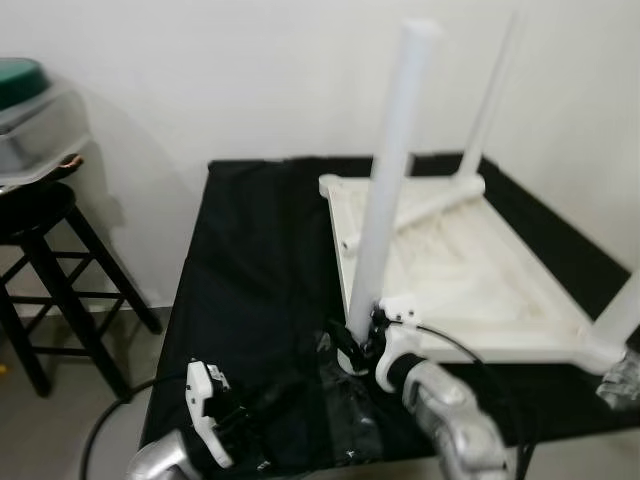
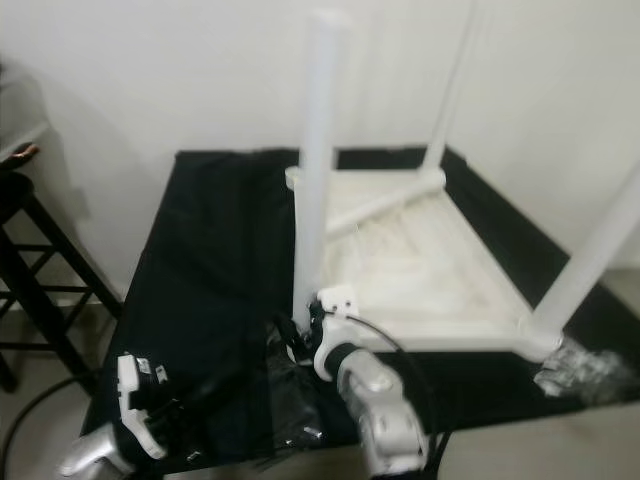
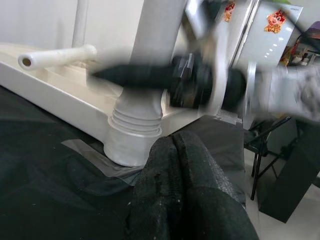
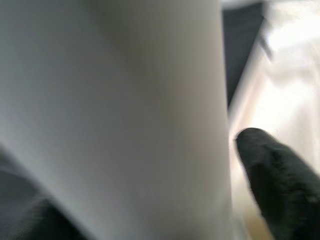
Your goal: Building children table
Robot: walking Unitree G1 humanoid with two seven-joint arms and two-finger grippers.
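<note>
Table leg (image 1: pixel 392 170): stands straight up, bottom in the table corner.
Right tool (image 1: pixel 365 335): nearest, fingers open around its bottom.
Left tool (image 3: pixel 175 165): fingers pressed together, holding nothing.

table (image 1: pixel 470 270) white | legs (image 1: pixel 390 190) white | cloth (image 1: pixel 250 260) black | stool (image 1: pixel 50 260) black

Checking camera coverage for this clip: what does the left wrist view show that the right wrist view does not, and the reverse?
Left wrist view: the near leg's ribbed base on the black cloth, the right gripper reaching across it, a loose leg lying on the upturned tabletop, and the left gripper shut.

Right wrist view: one black finger beside that leg.

Both: the near leg.
</note>
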